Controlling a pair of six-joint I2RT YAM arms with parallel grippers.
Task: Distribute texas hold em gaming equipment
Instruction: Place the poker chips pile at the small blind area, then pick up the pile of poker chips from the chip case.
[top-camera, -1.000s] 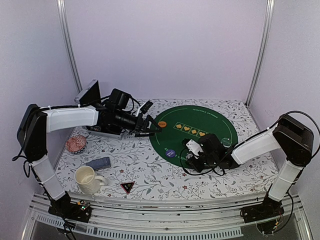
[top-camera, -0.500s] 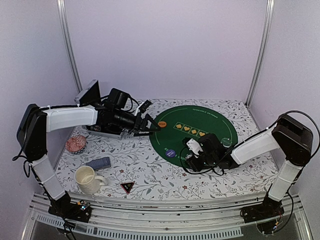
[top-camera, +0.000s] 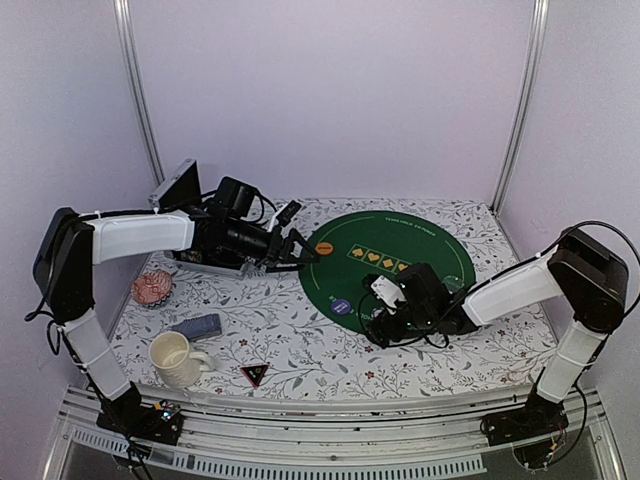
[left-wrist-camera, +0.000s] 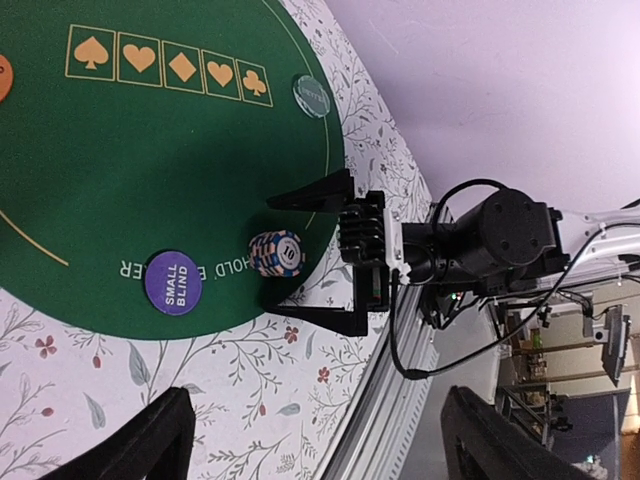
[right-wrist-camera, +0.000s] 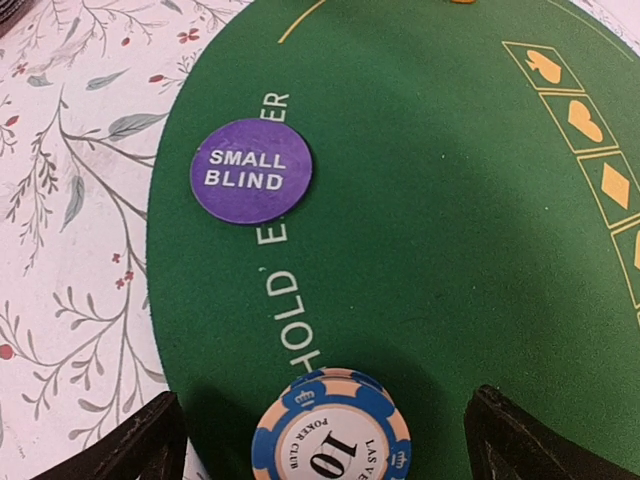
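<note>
A short stack of blue-and-peach poker chips (right-wrist-camera: 332, 432) stands on the near edge of the green mat (right-wrist-camera: 420, 200), marked "10" on top. My right gripper (right-wrist-camera: 338, 452) is open around it, with a gap between each finger and the stack; the left wrist view shows the same chips (left-wrist-camera: 277, 252) between those spread fingers (left-wrist-camera: 312, 196). A purple "small blind" button (right-wrist-camera: 250, 170) lies on the mat just left of the stack. My left gripper (top-camera: 299, 250) hovers open and empty at the mat's left edge, near an orange button (top-camera: 324, 247).
Grey-blue cards (top-camera: 197, 327), a cream mug (top-camera: 175, 358), a pink patterned dish (top-camera: 152, 288) and a black triangular marker (top-camera: 254, 374) sit on the floral cloth at the left front. A black case (top-camera: 180, 185) stands behind the left arm. A pale round button (left-wrist-camera: 311, 95) lies on the mat.
My right gripper has opened wide and let go of the chip stack, which now stands free on the mat. The left arm has not moved.
</note>
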